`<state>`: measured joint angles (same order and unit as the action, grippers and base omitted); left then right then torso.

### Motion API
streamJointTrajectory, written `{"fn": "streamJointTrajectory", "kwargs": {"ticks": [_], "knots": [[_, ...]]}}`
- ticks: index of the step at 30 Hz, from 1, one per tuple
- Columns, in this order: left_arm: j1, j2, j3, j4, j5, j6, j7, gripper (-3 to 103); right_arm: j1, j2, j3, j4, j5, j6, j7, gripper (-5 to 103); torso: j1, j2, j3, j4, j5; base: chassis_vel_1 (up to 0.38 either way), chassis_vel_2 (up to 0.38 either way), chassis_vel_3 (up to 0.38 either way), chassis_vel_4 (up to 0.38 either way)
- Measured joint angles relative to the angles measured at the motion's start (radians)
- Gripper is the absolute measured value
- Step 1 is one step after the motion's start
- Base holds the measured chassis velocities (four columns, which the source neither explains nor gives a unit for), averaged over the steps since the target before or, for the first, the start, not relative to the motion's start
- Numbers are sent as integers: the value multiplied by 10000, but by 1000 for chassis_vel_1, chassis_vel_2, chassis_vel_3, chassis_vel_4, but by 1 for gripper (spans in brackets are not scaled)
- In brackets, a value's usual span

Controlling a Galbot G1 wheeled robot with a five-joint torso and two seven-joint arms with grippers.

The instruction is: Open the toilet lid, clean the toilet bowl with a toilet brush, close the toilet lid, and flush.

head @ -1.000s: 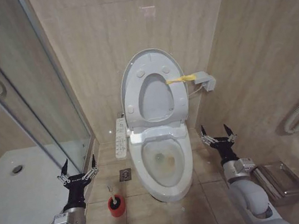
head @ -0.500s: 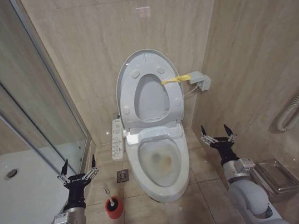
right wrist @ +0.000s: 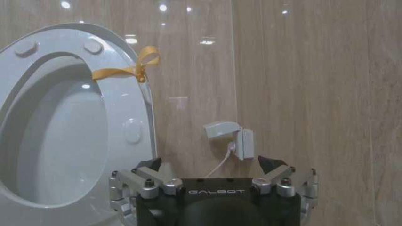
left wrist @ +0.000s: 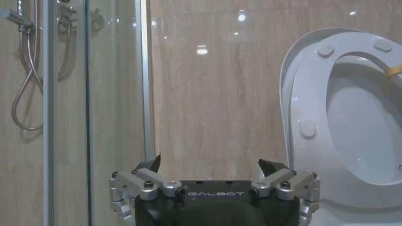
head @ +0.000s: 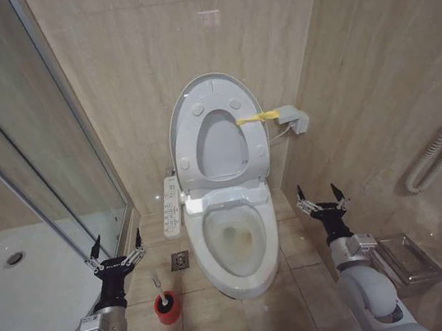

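A tiled bathroom: the toilet lid [head: 212,92] stands raised against the far wall with the seat [head: 220,145] up against it, a yellow strap [head: 251,118] tied at the seat's right edge. The toilet bowl [head: 234,242] lies open, yellowish staining in its basin. Left of the bowl, on the floor, a red cup [head: 167,308] holds the toilet brush [head: 157,285], its white handle standing up. The left gripper [head: 115,249] hovers beside the shower door [head: 51,141], fingers apart and empty; the right gripper [head: 320,200] hangs right of the bowl, likewise spread and empty. "GALBOT" is printed on each gripper body in the wrist views.
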<state>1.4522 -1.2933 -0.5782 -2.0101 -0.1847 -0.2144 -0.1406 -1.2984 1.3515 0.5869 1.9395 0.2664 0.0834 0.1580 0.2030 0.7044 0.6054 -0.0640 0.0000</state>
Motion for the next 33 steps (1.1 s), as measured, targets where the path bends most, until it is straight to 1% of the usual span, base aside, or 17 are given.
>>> {"fn": "streamJointTrajectory", "kwargs": {"ticks": [33], "knots": [[0, 0, 0, 0, 0, 0, 0, 100, 0, 0, 0, 0, 0, 0, 0, 100, 0, 0, 0, -1, 0, 0, 0, 0, 0]]}}
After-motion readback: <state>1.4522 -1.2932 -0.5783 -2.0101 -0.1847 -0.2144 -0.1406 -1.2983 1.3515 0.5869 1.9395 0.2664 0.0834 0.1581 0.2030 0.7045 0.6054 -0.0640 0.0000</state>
